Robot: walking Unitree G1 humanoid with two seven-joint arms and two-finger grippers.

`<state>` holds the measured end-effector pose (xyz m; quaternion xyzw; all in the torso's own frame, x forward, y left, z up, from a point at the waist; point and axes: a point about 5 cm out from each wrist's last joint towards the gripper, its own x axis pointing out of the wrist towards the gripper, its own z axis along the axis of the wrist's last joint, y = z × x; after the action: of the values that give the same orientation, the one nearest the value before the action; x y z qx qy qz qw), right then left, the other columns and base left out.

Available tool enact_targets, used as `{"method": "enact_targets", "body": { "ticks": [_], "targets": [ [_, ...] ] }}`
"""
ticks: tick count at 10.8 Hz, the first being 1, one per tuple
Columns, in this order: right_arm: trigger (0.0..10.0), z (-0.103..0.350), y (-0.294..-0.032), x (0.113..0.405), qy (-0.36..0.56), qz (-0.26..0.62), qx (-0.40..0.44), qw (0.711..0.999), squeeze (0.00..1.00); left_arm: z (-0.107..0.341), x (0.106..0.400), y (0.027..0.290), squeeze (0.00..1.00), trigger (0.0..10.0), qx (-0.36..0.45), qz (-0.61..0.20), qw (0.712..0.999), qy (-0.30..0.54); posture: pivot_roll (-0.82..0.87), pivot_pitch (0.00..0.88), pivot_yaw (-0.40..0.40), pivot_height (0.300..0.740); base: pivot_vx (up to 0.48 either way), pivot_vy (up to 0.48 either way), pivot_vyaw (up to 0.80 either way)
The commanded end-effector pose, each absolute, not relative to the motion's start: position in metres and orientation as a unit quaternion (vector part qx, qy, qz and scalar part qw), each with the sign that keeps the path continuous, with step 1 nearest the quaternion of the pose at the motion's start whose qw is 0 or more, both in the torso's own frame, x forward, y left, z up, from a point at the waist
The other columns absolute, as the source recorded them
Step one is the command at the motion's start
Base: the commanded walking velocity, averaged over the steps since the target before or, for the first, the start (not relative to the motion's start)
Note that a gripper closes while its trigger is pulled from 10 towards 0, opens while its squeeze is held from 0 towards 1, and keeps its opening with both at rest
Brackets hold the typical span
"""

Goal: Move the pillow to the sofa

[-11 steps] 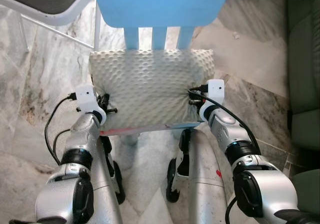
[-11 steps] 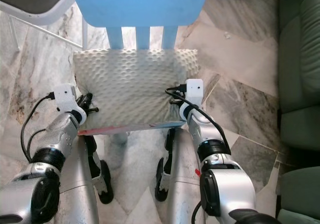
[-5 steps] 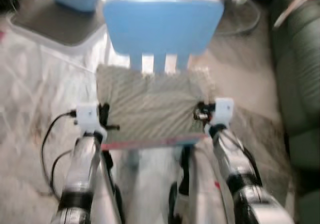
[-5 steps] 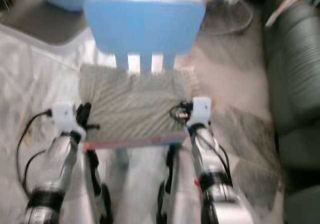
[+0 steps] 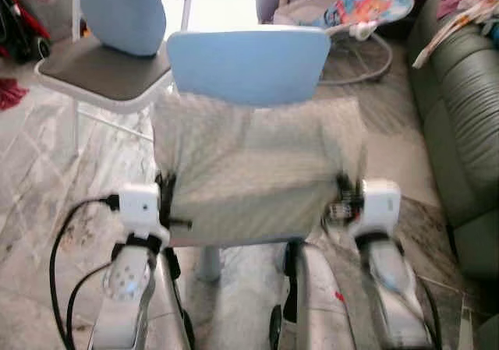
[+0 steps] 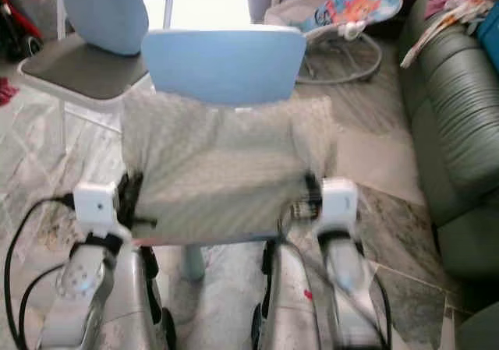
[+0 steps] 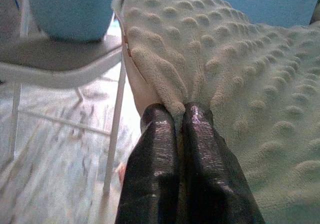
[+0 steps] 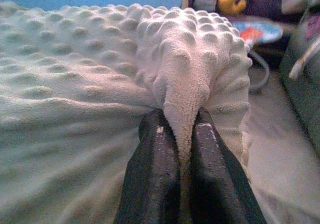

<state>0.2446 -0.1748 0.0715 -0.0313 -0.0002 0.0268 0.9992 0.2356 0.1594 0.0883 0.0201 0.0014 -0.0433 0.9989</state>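
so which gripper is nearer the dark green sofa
Right. The right gripper pinches the bumpy cream pillow on the dark green sofa's side; the left gripper pinches its far edge.

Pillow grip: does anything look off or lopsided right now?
Nothing stands out. The pillow hangs level before the blue chair, each side edge pinched in a fold by the left end effector and the right end effector. The right arm is blurred in the head views.
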Motion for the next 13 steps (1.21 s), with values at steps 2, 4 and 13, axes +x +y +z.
{"method": "enact_targets", "body": {
  "ticks": [2, 4, 13],
  "targets": [
    [10.0, 0.081, -0.171, 0.245, 0.007, 0.033, -0.024, 0.999, 0.0, 0.093, 0.237, 0.159, 0.0, 10.0, 0.031, -0.045, 0.998, 0.012, 0.01, 0.045, -0.051, 0.531, 0.0, 0.0, 0.0],
    [10.0, 0.095, -0.17, 0.256, -0.013, 0.031, 0.005, 0.999, 0.0, 0.096, 0.239, 0.149, 0.0, 10.0, 0.029, -0.057, 0.998, 0.007, 0.01, 0.041, -0.053, 0.555, 0.0, 0.0, 0.0],
    [10.0, 0.103, -0.174, 0.268, -0.001, 0.018, 0.023, 1.0, 0.0, 0.094, 0.252, 0.148, 0.0, 10.0, 0.031, -0.049, 0.997, 0.042, 0.0, 0.031, -0.053, 0.705, 0.0, 0.0, 0.0]
  ]
}}
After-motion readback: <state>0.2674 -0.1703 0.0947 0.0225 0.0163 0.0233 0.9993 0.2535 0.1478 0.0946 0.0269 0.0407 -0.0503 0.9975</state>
